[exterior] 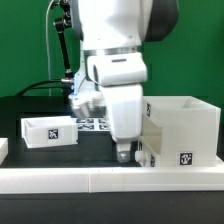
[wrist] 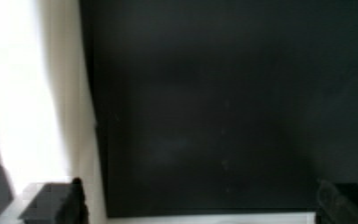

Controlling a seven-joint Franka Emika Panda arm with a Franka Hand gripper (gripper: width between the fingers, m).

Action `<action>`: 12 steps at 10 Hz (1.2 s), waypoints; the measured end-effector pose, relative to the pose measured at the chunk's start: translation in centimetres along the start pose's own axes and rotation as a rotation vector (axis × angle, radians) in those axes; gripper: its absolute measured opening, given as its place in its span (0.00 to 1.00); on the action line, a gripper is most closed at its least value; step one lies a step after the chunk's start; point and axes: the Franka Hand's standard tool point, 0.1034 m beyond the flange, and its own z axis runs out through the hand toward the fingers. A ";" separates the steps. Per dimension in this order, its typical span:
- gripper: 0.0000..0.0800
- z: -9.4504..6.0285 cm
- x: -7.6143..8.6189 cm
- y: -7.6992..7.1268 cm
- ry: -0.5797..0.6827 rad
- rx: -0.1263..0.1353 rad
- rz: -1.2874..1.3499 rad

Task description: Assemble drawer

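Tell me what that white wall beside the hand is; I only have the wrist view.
Observer: Most likely the long low white rail along the exterior view's front. The hand hangs low, close to that rail and the large white open-topped box at the right.
Operator: Name any other loose part out there.
Observer: One small white open tray-shaped part, with a marker tag on its front, sits on the black table at the exterior view's left, well apart from the box.
Operator: Say what lies behind the hand.
Observer: The marker board lies flat there, between the tray-shaped part and the box.
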 end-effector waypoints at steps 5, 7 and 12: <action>0.81 -2.5 -2.4 -4.7 -0.028 -0.028 0.074; 0.81 -2.5 -2.0 -6.3 -0.033 -0.014 0.096; 0.81 -2.7 -3.0 -6.4 -0.032 -0.022 0.385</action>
